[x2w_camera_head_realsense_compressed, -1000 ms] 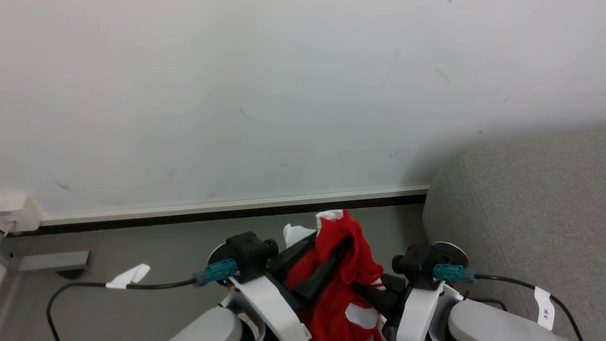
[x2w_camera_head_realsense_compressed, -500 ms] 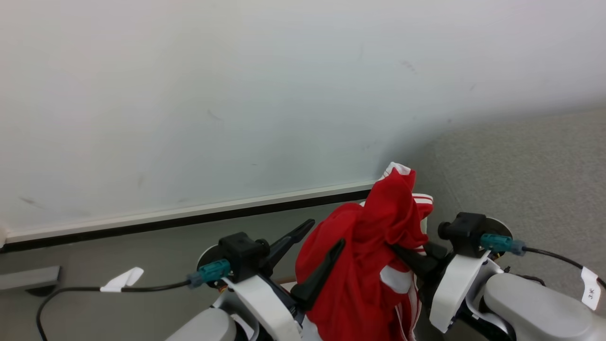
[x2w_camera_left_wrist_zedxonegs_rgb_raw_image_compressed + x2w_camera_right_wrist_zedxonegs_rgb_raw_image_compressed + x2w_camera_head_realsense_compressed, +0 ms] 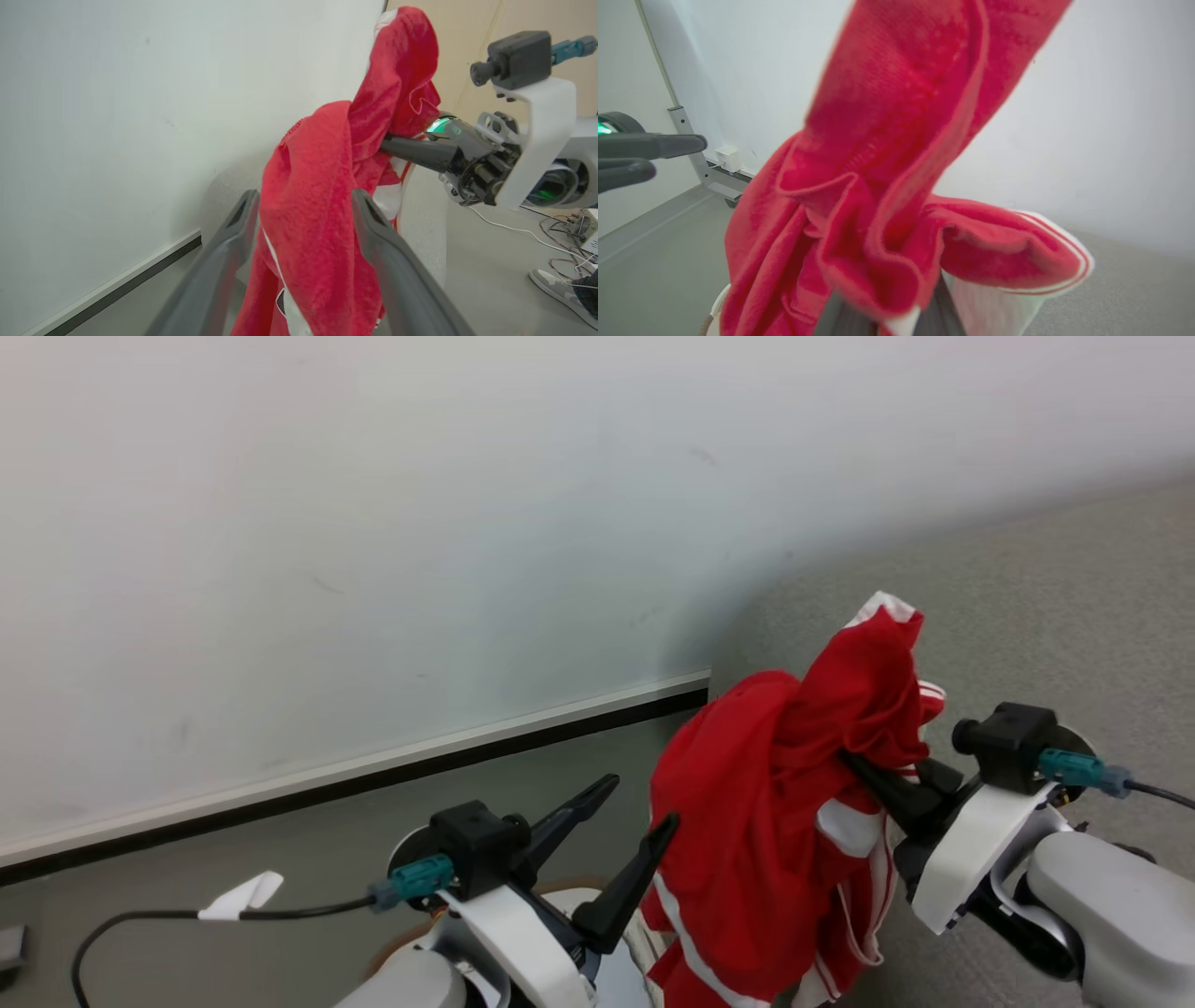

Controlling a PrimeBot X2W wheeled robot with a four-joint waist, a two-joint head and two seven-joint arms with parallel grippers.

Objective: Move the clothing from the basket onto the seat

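Observation:
The red clothing [image 3: 775, 821] with white stripe trim hangs bunched in the air, held up by my right gripper [image 3: 857, 763], which is shut on its upper folds in front of the grey seat [image 3: 1046, 588]. The fingertips are buried in the cloth. In the left wrist view the right gripper [image 3: 390, 144] pokes into the clothing [image 3: 313, 205] from the right. My left gripper [image 3: 641, 802] is open just left of the cloth, its right fingertip at the fabric's edge. A sliver of the basket's brown rim [image 3: 551, 884] shows below the left gripper. The clothing [image 3: 878, 168] drapes over the right wrist view.
A white wall [image 3: 373, 523] with a dark baseboard [image 3: 373, 779] runs behind, above grey floor. A black cable with a white tag [image 3: 245, 894] trails from my left wrist. A person's shoe [image 3: 558, 289] and loose wires [image 3: 560, 228] lie on the floor at the right.
The head camera has swung right, bringing more of the seat into view. My right gripper has carried the clothing rightwards, away from the left gripper, whose open fingers now hold nothing.

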